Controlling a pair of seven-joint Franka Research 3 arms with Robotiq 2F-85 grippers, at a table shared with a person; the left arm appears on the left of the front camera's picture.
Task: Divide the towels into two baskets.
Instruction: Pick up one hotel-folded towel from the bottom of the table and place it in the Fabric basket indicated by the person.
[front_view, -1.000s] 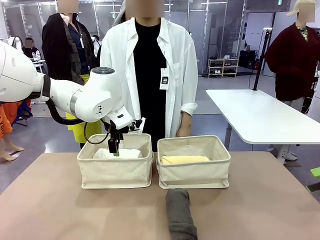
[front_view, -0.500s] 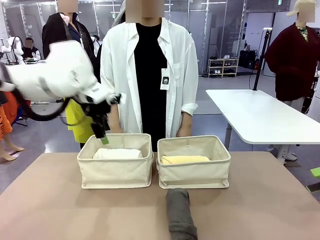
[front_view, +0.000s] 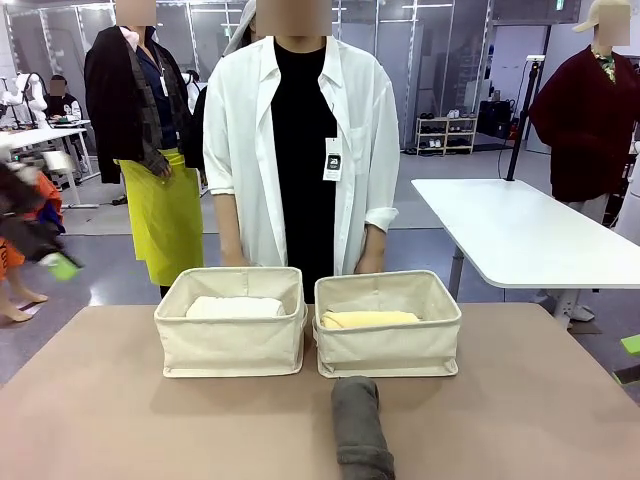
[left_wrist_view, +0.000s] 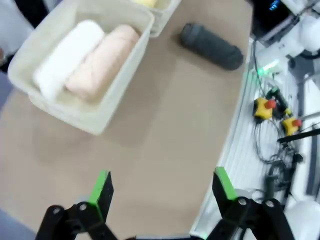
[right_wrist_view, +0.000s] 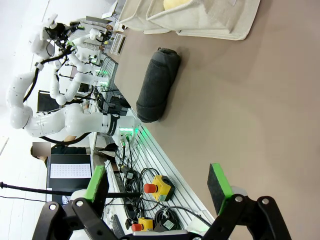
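Note:
Two cream canvas baskets stand side by side mid-table. The left basket (front_view: 230, 345) (left_wrist_view: 107, 107) holds a white towel (front_view: 235, 307) (left_wrist_view: 67, 57) and a peach-pink towel (left_wrist_view: 102, 62) lying next to each other. In the right basket (front_view: 388, 345) (right_wrist_view: 210, 22) lies a pale yellow towel (front_view: 370, 319) (right_wrist_view: 180, 4). A dark grey towel (front_view: 360, 435) (left_wrist_view: 211, 46) (right_wrist_view: 157, 84) rests on the table in front of the right basket. My left gripper (front_view: 58, 265) (left_wrist_view: 163, 189) hangs open and empty, blurred, off the table's left side. My right gripper (right_wrist_view: 156, 182) is open and empty near the table's edge.
A person in a white shirt (front_view: 300, 130) stands just behind the baskets with hands hanging by the far rims. Yellow stop-button boxes (left_wrist_view: 265, 107) (right_wrist_view: 157, 187) and cables lie along my side of the table. A white table (front_view: 520, 235) stands at the back right.
My left gripper rose out of the left basket, open, and swung away to the picture's left edge. The towels and baskets have not moved.

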